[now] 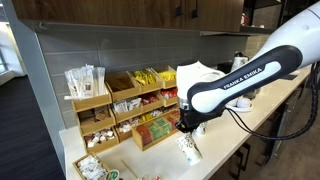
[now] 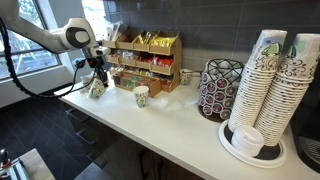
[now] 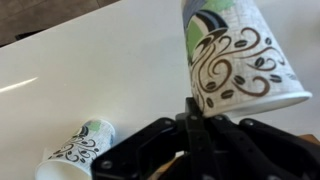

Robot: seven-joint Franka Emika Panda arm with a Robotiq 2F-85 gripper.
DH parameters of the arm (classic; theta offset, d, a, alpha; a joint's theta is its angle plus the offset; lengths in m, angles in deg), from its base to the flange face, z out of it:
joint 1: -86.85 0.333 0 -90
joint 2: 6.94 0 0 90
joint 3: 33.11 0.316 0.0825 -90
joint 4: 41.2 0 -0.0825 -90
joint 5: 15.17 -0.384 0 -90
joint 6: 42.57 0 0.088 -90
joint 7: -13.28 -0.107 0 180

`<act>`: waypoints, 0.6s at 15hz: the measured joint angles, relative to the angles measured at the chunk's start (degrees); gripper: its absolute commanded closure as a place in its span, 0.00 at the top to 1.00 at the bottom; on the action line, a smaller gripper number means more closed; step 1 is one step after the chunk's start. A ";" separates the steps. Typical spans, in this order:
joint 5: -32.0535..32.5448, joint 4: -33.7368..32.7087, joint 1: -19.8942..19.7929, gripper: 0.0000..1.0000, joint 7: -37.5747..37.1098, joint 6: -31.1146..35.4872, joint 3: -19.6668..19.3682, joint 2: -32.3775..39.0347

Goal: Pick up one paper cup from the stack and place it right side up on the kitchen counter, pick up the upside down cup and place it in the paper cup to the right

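My gripper (image 1: 187, 126) is shut on the rim of a patterned paper cup (image 1: 190, 151), which hangs tilted just above the white counter (image 1: 215, 160). In an exterior view the gripper (image 2: 97, 72) and held cup (image 2: 97, 87) are at the counter's left end. A second paper cup (image 2: 141, 96) stands upright on the counter to the right of it. In the wrist view the held cup (image 3: 240, 55) is pinched at its rim by the fingers (image 3: 195, 110), and the second cup (image 3: 80, 148) shows lower left. Tall stacks of paper cups (image 2: 272, 80) stand at the far right.
Wooden snack organizers (image 2: 145, 58) line the back wall; they also show in an exterior view (image 1: 125, 105). A wire pod holder (image 2: 220, 88) stands beside the cup stacks. A white tray of items (image 1: 90, 165) sits at the counter end. The counter's front edge (image 2: 150, 135) is near.
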 measured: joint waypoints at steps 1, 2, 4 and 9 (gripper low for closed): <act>0.02 0.11 -0.42 0.03 -0.70 0.21 -0.03 -0.22; 0.18 0.45 -1.04 0.03 -1.82 0.92 -0.12 -0.69; 1.70 1.73 -2.75 0.03 -5.02 3.28 -0.52 -2.35; 10.04 7.45 -8.17 0.03 -17.06 10.53 -0.93 -8.72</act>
